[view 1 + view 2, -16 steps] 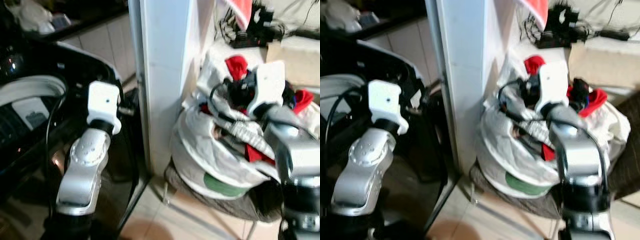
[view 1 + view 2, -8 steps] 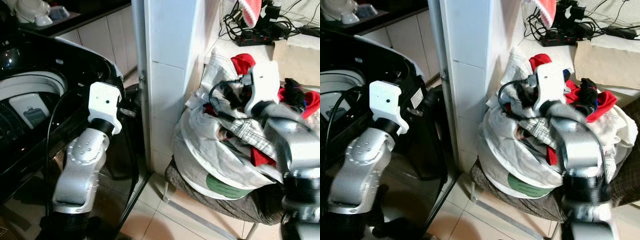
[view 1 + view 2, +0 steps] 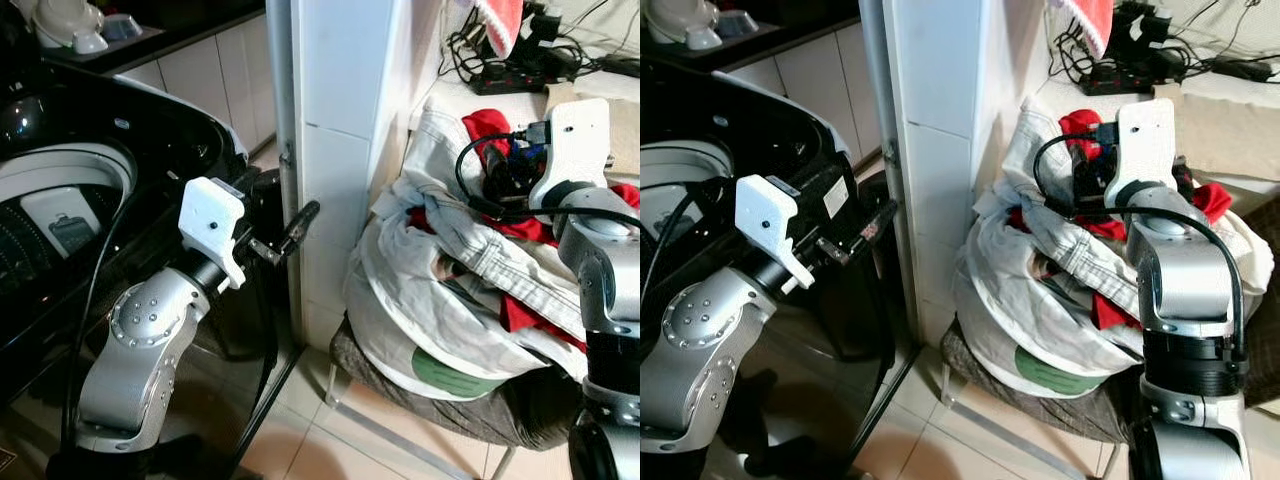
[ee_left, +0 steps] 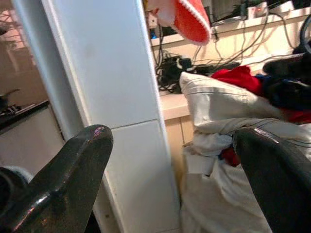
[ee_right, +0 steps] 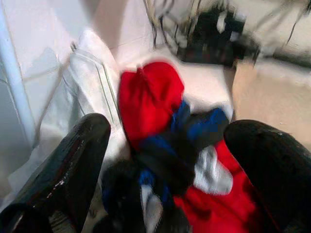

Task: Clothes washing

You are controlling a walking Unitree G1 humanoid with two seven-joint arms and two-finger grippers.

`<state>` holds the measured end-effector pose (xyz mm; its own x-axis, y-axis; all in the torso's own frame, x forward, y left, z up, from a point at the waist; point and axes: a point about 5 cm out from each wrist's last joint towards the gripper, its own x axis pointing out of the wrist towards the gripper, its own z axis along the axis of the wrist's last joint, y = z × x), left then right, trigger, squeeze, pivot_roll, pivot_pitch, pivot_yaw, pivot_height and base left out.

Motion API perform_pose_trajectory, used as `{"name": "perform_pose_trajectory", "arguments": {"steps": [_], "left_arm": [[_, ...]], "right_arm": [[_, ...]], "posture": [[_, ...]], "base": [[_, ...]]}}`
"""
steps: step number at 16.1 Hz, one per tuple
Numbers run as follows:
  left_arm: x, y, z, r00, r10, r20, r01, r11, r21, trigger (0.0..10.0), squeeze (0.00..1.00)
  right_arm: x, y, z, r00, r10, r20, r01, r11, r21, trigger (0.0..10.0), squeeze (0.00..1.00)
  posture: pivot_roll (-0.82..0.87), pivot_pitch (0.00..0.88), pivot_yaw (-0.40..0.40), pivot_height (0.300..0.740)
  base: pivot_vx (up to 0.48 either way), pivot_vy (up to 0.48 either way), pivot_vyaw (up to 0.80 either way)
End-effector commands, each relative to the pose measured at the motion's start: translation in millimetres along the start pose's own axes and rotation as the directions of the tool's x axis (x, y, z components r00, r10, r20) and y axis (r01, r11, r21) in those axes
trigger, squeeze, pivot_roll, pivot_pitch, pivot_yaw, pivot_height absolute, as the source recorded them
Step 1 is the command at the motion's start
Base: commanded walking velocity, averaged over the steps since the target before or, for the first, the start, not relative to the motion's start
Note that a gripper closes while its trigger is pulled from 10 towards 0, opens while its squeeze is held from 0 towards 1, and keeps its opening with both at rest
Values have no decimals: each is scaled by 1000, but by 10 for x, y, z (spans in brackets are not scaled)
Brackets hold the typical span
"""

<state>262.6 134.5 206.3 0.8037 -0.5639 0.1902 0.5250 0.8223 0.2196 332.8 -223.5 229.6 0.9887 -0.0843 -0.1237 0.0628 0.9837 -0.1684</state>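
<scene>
Right gripper [image 5: 165, 145] wide open, empty, over red and blue clothes [image 5: 160, 126] in big white bag [image 3: 440, 310]. Left gripper [image 4: 170, 179] wide open, empty, near white tiled pillar [image 3: 335, 150], beside black washing machine [image 3: 90, 200].

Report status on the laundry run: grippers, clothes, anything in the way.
Right gripper open over the clothes pile, nothing gripped. Left gripper open, empty, by the white pillar. Washer open at left; pillar between washer and pile.

A home laundry corner: washing machine [image 3: 60, 200], heaped clothes [image 3: 470, 280], tiled floor [image 3: 330, 440].
</scene>
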Motion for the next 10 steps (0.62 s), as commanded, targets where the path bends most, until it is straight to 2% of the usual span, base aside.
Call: {"name": "perform_pose_trajectory", "arguments": {"steps": [1, 2, 4, 5, 8, 9, 10], "left_arm": [[17, 20, 45, 1000, -6, 9, 6, 1000, 10, 10000, 0], [20, 30, 50, 1000, 0, 11, 0, 1000, 8, 10000, 0], [14, 18, 50, 1000, -4, 9, 4, 1000, 5, 10000, 0], [3, 2, 30, 1000, 6, -1, -6, 1000, 3, 10000, 0], [-12, -15, 25, 1000, 8, -6, -8, 1000, 3, 10000, 0], [-18, -14, 26, 1000, 10, -8, -9, 1000, 6, 10000, 0], [-24, -11, 28, 1000, 13, -8, -13, 1000, 7, 10000, 0]], "right_arm": [[49, -54, -12, 1000, -13, -21, 14, 999, 50, 10000, 1000], [90, -89, -41, 999, -29, -41, 32, 997, 65, 10000, 0], [132, -115, -83, 997, -37, -65, 44, 993, 107, 10000, 0], [180, -95, -157, 997, 4, -83, 8, 989, 146, 10000, 0], [237, -110, -216, 995, 31, -94, -14, 985, 170, 10000, 0], [242, -125, -220, 995, 25, -100, -7, 984, 176, 8667, 0], [239, -132, -224, 994, 21, -103, -3, 984, 179, 4392, 0]], "posture": [[-45, 0, 0, 740], [-43, 0, -2, 740], [-41, 0, -3, 740], [-36, 0, -4, 740], [-28, 0, -10, 740], [-26, 0, -13, 740], [-24, 0, -16, 740]], "base": [[0, 0, 0], [0, 0, 0], [0, 0, 0], [0, 0, 0], [0, 0, 0], [0, 0, 0], [0, 0, 0]]}}
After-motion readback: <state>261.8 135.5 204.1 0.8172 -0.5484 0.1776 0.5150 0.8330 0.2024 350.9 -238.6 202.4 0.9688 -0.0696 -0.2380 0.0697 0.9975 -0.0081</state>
